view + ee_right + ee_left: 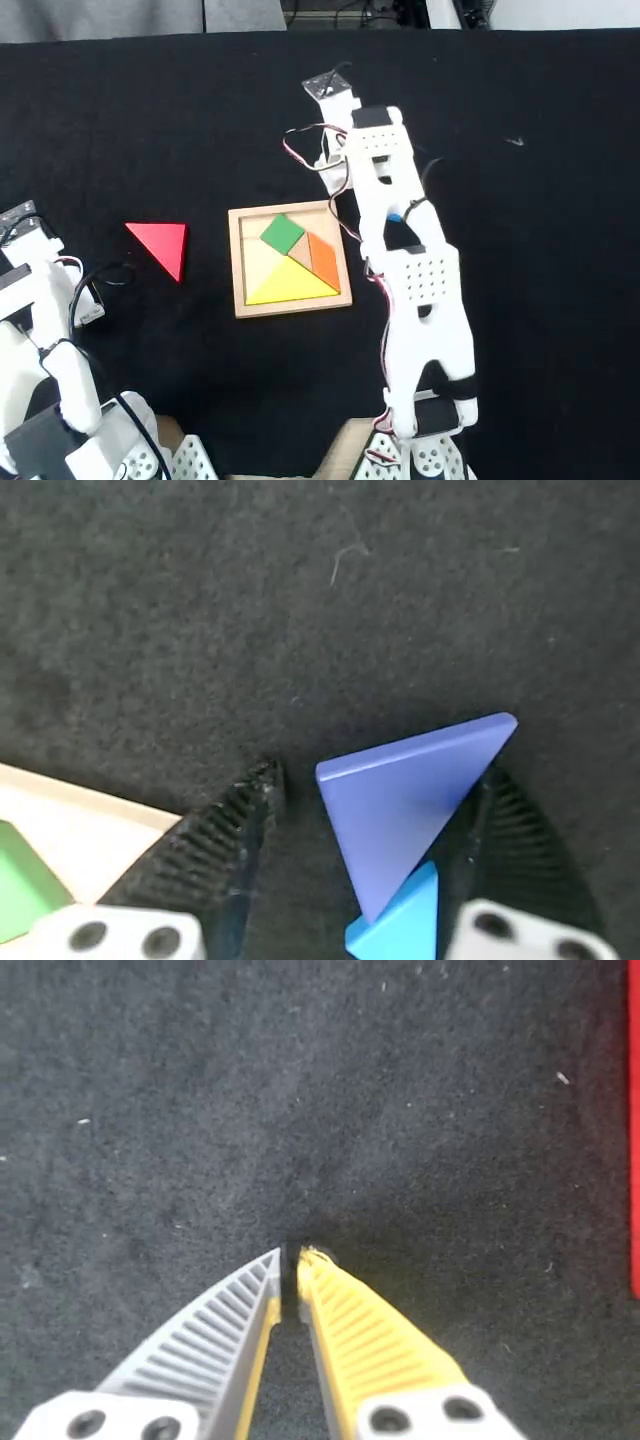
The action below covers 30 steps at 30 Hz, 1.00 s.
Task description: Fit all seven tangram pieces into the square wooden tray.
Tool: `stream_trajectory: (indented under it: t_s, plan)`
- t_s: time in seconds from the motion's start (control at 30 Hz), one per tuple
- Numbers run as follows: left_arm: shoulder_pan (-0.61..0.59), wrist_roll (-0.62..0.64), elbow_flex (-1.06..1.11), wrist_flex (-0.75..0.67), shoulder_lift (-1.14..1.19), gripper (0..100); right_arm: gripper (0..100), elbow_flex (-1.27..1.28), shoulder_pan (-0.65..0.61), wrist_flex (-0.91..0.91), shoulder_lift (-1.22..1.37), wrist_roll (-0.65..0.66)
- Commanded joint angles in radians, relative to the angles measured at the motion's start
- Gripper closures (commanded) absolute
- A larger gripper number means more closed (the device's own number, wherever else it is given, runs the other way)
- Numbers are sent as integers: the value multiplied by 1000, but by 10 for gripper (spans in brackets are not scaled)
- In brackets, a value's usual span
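Observation:
The square wooden tray (pixel 240 262) lies mid-table and holds a green square (pixel 283 233), an orange piece (pixel 324 258), a yellow triangle (pixel 290 287) and pale wooden pieces. A red triangle (pixel 161 245) lies on the cloth to the left of the tray, and its edge (pixel 634 1130) shows beside my left gripper (pixel 292 1260). That gripper is shut and empty just over the cloth. My right gripper (pixel 378 780) is open, with a blue triangle (pixel 400 800) leaning on one finger and a lighter blue piece (pixel 400 925) under it. The tray's corner (pixel 80 825) is close by.
Black cloth covers the table (pixel 540 200). The right arm (pixel 420 290) stretches along the tray's right side, with wires (pixel 320 160) hanging near the tray's far corner. The left arm (pixel 40 330) sits at the near left. A speck of blue (pixel 395 216) shows under the right arm.

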Motion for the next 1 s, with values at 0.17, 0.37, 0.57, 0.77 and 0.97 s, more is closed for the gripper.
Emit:
stream_trajectory:
  t_s: [0.17,0.37,0.57,0.77,0.97]
  plan:
    - [12,2,-8,-5,-32,953,875,-225,26,48,105,0]
    - [12,2,-8,-5,-32,953,974,-341,55,127,120,-2]
    - [15,2,-8,-5,-32,953,976,-575,51,338,125,-5]
    - [16,2,-8,-5,-31,953,977,-656,51,396,104,-69]
    - [16,2,-8,-5,-31,953,988,-407,49,396,-79,-127]
